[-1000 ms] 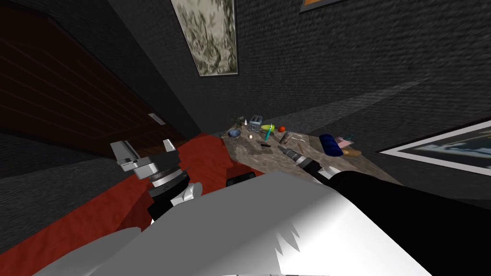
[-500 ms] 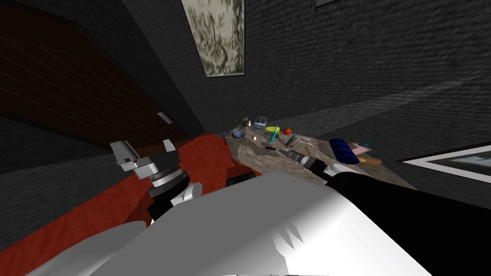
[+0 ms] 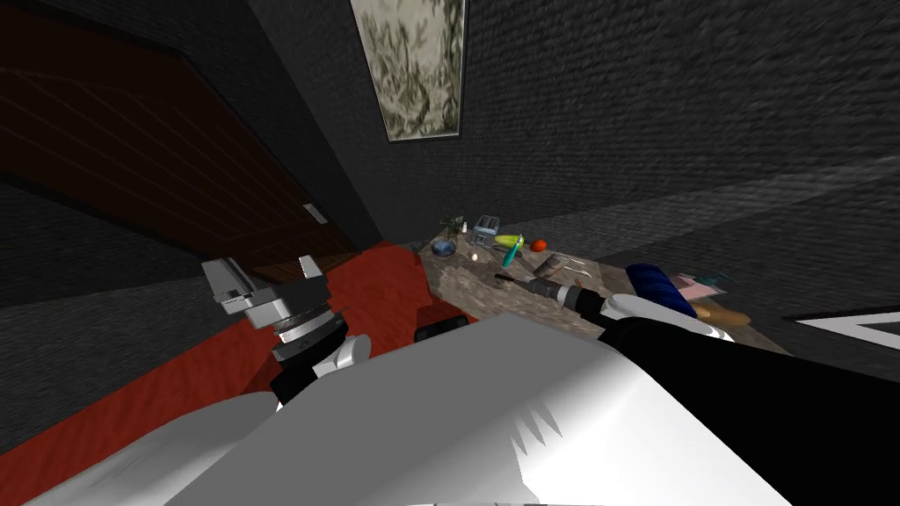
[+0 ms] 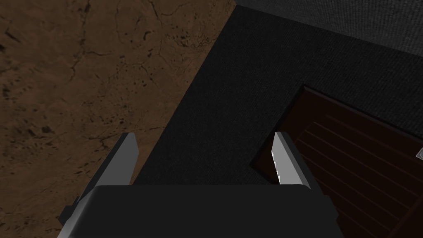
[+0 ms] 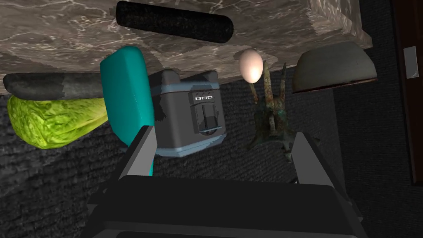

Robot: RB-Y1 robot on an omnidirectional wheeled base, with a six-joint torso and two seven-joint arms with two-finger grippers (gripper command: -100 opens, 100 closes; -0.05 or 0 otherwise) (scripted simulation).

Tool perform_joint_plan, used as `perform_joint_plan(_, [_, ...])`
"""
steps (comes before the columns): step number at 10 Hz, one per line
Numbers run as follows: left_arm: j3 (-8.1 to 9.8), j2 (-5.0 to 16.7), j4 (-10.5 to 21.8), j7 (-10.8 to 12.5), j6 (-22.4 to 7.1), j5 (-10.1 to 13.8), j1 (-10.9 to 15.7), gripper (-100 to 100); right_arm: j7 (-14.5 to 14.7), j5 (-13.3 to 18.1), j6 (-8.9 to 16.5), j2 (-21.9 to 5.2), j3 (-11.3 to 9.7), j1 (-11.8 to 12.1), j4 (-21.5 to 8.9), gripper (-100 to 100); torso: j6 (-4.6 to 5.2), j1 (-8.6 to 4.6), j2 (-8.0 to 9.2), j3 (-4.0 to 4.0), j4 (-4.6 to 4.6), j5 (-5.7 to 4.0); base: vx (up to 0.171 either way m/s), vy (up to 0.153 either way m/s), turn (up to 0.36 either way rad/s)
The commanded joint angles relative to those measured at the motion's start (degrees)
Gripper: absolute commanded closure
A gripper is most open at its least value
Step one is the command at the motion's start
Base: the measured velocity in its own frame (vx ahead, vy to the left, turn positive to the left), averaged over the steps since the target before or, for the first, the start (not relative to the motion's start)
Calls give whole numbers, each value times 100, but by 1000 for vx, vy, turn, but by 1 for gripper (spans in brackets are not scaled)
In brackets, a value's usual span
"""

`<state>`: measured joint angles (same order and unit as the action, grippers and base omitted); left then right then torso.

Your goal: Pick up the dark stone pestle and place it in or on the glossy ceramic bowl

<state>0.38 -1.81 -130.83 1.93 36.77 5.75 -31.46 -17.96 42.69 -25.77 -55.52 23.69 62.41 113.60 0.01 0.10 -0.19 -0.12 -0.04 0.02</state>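
Head view puts my left gripper raised at my left side above the red floor, and its wrist camera shows the two fingers spread wide with nothing between them. My right arm reaches out over the marble table. On the wrist camera the right gripper is released too, blades about a third of the frame apart and holding nothing. The pestle, a black cylinder, lies on its side on the table, apart from the blades and outside the gap between them. From the head it reads as a small dark bar just beyond the right gripper's tip. The bowl sits at the table's corner, well apart from the pestle, with an egg between the two. From the head the bowl is at the table's far left end, near a small plant. Straight ahead of the open right blades stands a grey toaster, with a teal tool just beside it and a lettuce past that. Further right on the table I see a tomato and a blue roll.
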Motion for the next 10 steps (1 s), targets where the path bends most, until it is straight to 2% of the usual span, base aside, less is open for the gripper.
perform_joint_plan(1, [0, 0, 0, 0, 0, 0, 0, 0, -73, 286, -44, -286, 5, 135, -130, -100, 0, 0, 0, 0, 0, 0, 63, 25, 127])
perform_joint_plan(2, [0, 0, 0, 0, 0, 0, 0, 0, -73, 292, -44, -441, 5, 135, -130, -100, -2, 3, -1, 0, 0, 0, 46, 9, 68])
perform_joint_plan(3, [0, 0, 0, 0, 0, 0, 0, 0, -152, 533, -64, -607, 5, 268, -209, -100, 0, -1, 4, 2, 1, 0, 54, 8, 155])
perform_joint_plan(5, [0, 0, 0, 0, 0, 0, 0, 0, -152, 533, -64, -809, 5, 268, -209, -100, 0, -3, 5, 3, 1, -1, 32, 0, 30])
perform_joint_plan(6, [0, 0, 0, 0, 0, 0, 0, 0, -230, 765, -85, -1031, -8, 394, -283, -100, 2, -4, 15, 8, 3, -1, 32, 7, 119])
perform_joint_plan(7, [0, 0, 0, 0, 0, 0, 1, 0, -230, 765, -85, -1157, -8, 394, -283, -100, -1, -2, 13, 8, 3, -1, 35, 5, 89])
perform_joint_plan(8, [0, 0, 0, 0, 0, 0, 0, 0, -306, 987, -107, -1344, -34, 511, -353, -100, 0, -2, 11, 7, 3, -1, 55, 9, 149])
perform_joint_plan(9, [0, 0, 0, 0, 0, 0, 0, 0, -306, 987, -107, -1500, -34, 511, -353, -100, -2, -1, 4, 3, 1, -1, 48, 0, 72])
perform_joint_plan(10, [0, 0, 0, 0, 0, 0, 0, 0, -382, 1197, -130, -1701, -73, 621, -418, -100, 2, -3, 6, 3, 1, -1, 43, 2, 117])
